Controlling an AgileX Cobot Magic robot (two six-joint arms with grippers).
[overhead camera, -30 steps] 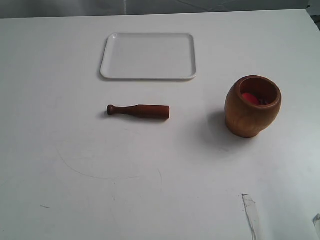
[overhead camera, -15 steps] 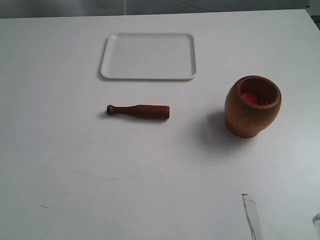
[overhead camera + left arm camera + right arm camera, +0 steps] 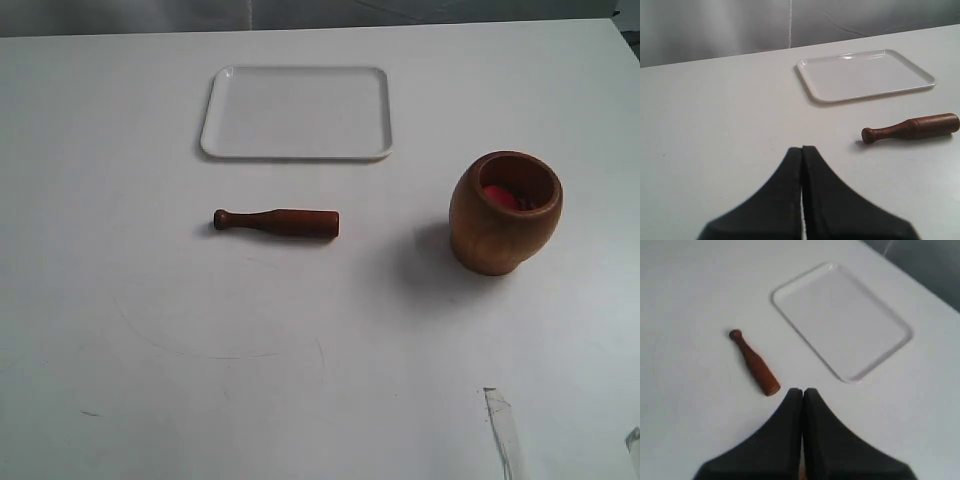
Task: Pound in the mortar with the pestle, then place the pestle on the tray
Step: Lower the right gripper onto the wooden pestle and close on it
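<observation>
Two sets, left fingers [image 3: 787, 172] and right fingers [image 3: 816, 412], sit pressed together, empty. Ahead of both the pestle [image 3: 277, 222] lies free on the counter [image 3: 150, 350], short of the tray [image 3: 296, 110], awaiting pickup.

Prob. lab test bench, w/ plain white tabletop [image 3: 110, 280], grey backdrop [image 3: 715, 30] behind

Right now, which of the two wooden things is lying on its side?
The pestle, the slim reddish-brown club flat on the table near the white tray. The barrel-shaped mortar stands upright, mouth up.
</observation>
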